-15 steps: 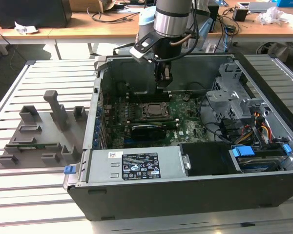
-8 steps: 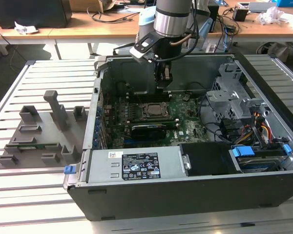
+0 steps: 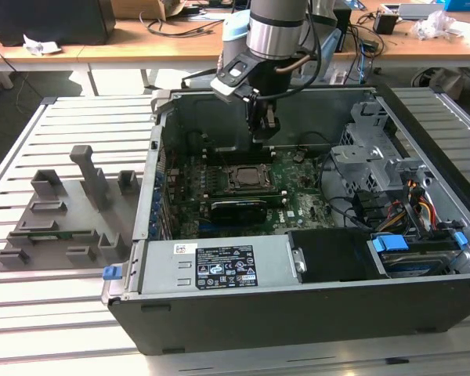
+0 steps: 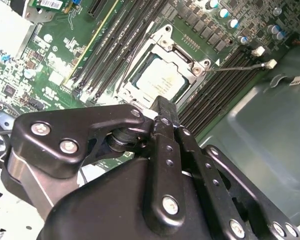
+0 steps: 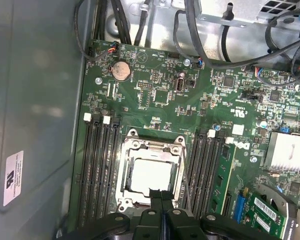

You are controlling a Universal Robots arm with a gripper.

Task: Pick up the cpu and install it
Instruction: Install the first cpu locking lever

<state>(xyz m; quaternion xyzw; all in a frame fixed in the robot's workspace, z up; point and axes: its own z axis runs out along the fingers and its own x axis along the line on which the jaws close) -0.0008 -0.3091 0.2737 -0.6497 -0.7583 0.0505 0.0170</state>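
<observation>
Fixture tray: a grey moulded fixture tray (image 3: 63, 227) is seen at the exterior view's left, lying on the slatted metal surface (image 3: 31, 329), well apart from the hand.
Computer case: the computer case (image 3: 219, 313) lies open on the same surface, just beside the tray, with the green motherboard (image 3: 298, 204) exposed inside.
Memory slots: dark memory slots (image 5: 97, 165) are seen running along both sides of the socket in the first wrist view.
Socket: the metal-framed socket (image 5: 127, 145) sits near the middle of the board; a thin wire lever (image 4: 235, 65) is seen reaching away from one of its corners.
Cpu: the cpu (image 5: 147, 172) is seen in both wrist views (image 4: 157, 80) lying flat inside the socket frame, silvery top upward.
Hand: the hand (image 3: 263, 133) is held above the board, over the socket edge; in the first wrist view (image 5: 161, 196) its fingers are pressed together with nothing between them, and the same is seen in the second wrist view (image 4: 164, 107).
Expansion card: a long black expansion card (image 3: 239, 210) lies just in front of the socket in the exterior view.
Drive cage: a metal drive cage (image 3: 368, 149) is seen at the exterior view's right.
Step in hand: the placing is judged to be done, as the chip is in its seat and no grip is held on it; whether it is locked down cannot be told.
Care called for: any further motion is judged to need clearance from the frame, the lever and the slots, so the seated chip is not disturbed.
</observation>
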